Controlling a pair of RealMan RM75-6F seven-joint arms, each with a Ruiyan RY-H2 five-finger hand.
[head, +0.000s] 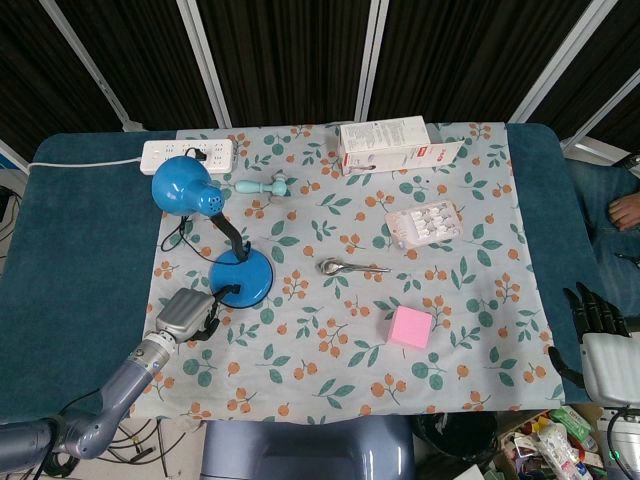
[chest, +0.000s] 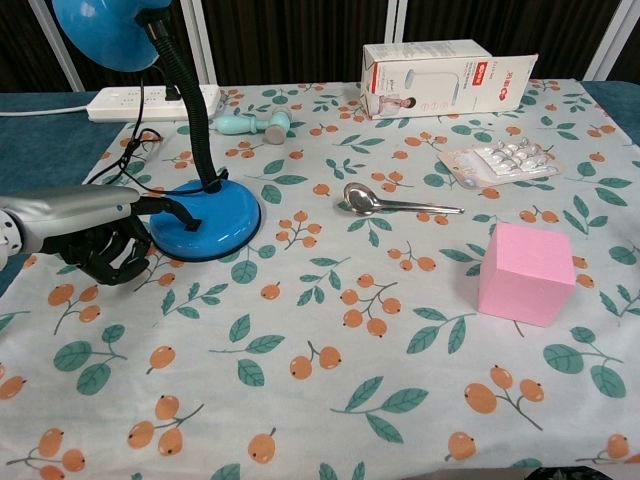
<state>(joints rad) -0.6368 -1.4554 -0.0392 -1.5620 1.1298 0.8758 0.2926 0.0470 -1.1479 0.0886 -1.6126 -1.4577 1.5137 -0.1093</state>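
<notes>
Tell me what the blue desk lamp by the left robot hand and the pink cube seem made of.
Blue desk lamp: glossy base and shade with highlights, probably painted metal or hard plastic; black ribbed flexible neck. Pink cube: matte, no shine, slightly soft edges, likely foam or a sticky-note block.

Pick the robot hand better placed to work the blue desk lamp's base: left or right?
Left. The left robot hand sits right against the blue desk lamp base, a finger reaching onto it. The right robot hand is off the cloth's right edge.
</notes>
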